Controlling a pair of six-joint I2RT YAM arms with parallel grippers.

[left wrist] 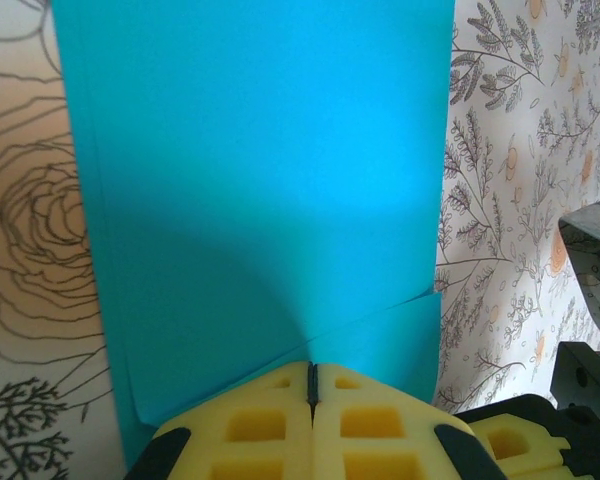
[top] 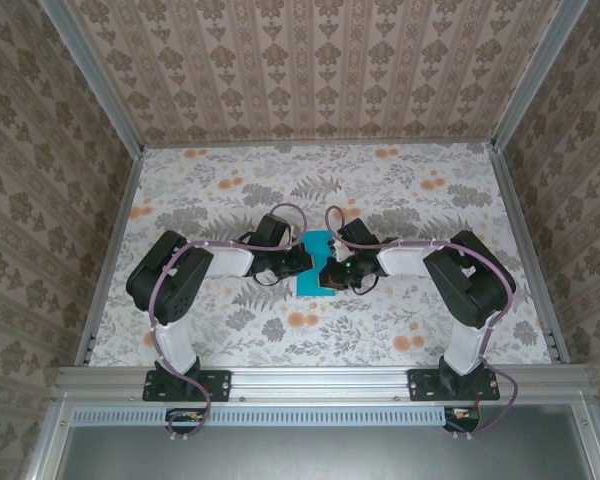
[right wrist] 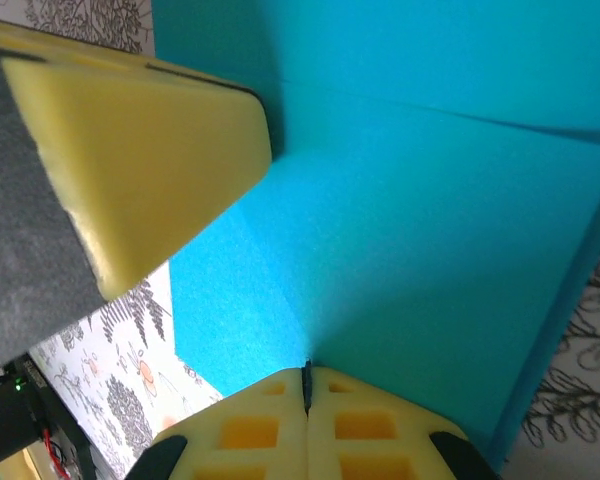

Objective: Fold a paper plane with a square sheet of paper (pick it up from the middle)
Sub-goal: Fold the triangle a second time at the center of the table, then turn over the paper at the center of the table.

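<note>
Floral-patterned covering spreads over the table (top: 380, 190), and patterned walls (top: 310, 60) close it in on three sides. We see the square sheet of paper (top: 316, 243) lying flat near the middle of the table, teal-blue and plain, between the two arms, which reach in from the left and the right and meet over it.

From the left wrist camera, we see the left end effector (left wrist: 312, 368) closed: its two yellow foam pads sit pressed together with only a thin dark seam between them, and their tip rests on the near part of the sheet. A crease runs from that tip out toward the sheet's right edge. We cannot tell whether any paper is pinched in the seam.

From the right wrist camera, the right end effector (right wrist: 306, 372) is closed in the same way, pads together, with its tip against the sheet. The paper here shows a straight fold line across the upper part of the view. One yellow pad of the left end effector comes in from the upper left and touches the sheet just beside that fold. Again, we cannot tell whether paper is caught between the right pads.
</note>
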